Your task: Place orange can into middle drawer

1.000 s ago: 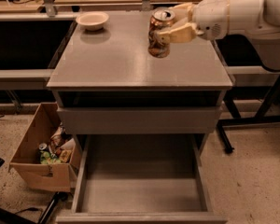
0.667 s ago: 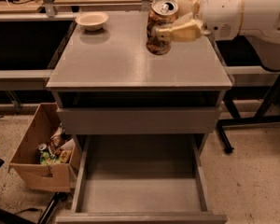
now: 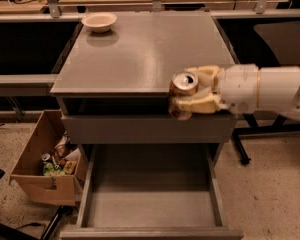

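Camera view: gripper (image 3: 188, 92) clasps orange can (image 3: 183, 83) above middle drawer (image 3: 150, 210)

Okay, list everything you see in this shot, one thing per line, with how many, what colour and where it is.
orange-brown patterned drink can: one, mottled orange and pale with a silver top, held at the cabinet's front edge, right side
wide shallow grey drawer: one, grey, pulled open at the cabinet's bottom
grey cabinet: one, grey, centre
plain grey drawer front: one, grey, closed, under the cabinet top
cream bowl: one, cream, back left corner of the cabinet top
brown cardboard box: one, brown, on the floor left of the cabinet, holding mixed small items
white robot arm: one, white, reaching in from the right
end effector: one, cream fingers closed around the can
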Tool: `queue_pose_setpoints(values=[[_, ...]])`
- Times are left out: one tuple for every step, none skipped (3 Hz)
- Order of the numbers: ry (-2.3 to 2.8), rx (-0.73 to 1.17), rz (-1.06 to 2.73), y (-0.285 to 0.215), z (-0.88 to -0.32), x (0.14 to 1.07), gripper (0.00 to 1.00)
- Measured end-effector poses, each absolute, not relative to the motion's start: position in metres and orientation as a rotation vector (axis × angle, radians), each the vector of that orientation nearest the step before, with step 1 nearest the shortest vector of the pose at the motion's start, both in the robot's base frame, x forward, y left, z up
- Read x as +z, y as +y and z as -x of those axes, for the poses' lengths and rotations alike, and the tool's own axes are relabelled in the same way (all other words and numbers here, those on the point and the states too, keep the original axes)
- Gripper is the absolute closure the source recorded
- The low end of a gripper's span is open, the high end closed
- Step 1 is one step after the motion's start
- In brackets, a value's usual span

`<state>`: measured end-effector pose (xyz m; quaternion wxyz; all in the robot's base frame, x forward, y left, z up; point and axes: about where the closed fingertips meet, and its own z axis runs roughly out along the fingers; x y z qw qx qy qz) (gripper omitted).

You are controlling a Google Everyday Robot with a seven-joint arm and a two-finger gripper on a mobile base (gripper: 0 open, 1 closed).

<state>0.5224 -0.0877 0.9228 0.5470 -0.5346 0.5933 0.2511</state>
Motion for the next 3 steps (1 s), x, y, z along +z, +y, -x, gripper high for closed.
queue_pose_setpoints(values=[[1.526,0.6,1.226,-0.086,-0.51,0.835,1.0],[1.588,0.65,1.248,-0.068,-0.489,0.788,1.0],[1.588,0.65,1.248,-0.068,-0.489,0.788,1.0]])
